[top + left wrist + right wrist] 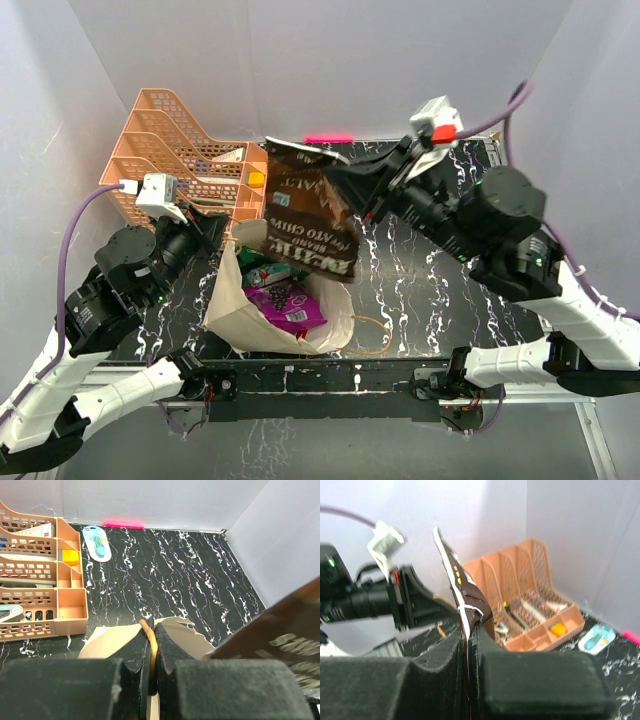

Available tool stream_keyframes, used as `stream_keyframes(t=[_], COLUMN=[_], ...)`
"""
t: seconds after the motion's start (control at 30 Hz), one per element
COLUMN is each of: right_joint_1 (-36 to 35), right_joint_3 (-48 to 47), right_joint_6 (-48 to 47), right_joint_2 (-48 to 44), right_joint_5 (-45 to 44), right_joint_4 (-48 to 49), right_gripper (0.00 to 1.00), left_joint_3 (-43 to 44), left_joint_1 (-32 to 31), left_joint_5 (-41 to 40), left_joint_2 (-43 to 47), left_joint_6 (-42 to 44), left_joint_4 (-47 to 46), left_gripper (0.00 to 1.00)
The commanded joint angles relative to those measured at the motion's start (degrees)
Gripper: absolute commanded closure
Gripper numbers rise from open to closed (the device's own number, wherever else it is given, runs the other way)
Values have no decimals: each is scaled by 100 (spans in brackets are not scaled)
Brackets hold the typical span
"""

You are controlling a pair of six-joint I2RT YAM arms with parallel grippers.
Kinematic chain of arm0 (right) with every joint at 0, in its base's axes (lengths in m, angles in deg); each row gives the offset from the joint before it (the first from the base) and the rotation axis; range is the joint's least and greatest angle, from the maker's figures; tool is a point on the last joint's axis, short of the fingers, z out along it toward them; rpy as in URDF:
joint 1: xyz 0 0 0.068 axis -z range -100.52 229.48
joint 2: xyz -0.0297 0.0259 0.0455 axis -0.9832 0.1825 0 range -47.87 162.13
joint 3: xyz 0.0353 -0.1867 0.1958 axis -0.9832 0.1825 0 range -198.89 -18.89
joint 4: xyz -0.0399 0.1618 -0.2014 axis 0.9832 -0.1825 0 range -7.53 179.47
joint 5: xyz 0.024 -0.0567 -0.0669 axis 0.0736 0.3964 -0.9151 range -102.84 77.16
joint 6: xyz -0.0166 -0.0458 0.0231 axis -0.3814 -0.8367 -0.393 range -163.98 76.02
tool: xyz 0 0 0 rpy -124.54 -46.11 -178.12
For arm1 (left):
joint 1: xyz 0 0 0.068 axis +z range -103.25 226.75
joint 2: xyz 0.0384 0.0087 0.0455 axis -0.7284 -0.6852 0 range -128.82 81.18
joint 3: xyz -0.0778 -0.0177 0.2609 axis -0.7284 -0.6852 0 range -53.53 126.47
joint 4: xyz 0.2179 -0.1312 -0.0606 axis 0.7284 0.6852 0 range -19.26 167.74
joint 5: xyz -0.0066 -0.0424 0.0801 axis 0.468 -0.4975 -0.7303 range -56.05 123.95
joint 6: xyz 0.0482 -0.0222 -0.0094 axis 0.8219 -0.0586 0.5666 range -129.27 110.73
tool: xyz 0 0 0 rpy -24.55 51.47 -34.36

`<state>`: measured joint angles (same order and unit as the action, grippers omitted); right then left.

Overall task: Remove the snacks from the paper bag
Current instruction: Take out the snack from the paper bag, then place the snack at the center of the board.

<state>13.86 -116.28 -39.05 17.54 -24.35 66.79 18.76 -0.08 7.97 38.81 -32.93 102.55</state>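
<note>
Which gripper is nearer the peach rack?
Left. The left gripper, shut on the handle of the paper bag, sits right beside the rack; the right gripper, holding the chip bag, is farther right.

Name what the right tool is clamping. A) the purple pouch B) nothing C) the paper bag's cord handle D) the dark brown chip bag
D: the right tool is shut on the edge of the dark brown chip bag, which hangs above the paper bag.
</note>
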Motion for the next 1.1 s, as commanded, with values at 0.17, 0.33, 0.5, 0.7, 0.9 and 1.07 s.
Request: stream_keyframes(t=[0.17,0.33,0.5,0.7,0.9,1.07], right_joint_1=[-29,56,1690,3576,4682,4848], right_joint_3=[-1251,-216,258,1027,1354,1125], right_joint_6=[-1533,-3114,-1921,-544,29,185], right_joint_2=[364,463,664,1104,1892,2543], right_joint_5=[-2210,-3950,-3190,-1697,-628,-132], right_joint_4=[890,2445,1930,1289,1346,1434], right_gripper=[92,93,93,92,92,92], left_joint_3=[-56,-99,-198,-251,-266,-399], left_joint_1=[17,23,23,18,16,16], left_joint_5=[-110,-36,83,238,419,527], left_joint_2=[86,110,123,117,106,160], left_joint_6=[114,206,214,245,265,234], left_joint_4=[-35,-62,-98,-176,-223,-263], left_gripper=[100,100,100,100,100,100])
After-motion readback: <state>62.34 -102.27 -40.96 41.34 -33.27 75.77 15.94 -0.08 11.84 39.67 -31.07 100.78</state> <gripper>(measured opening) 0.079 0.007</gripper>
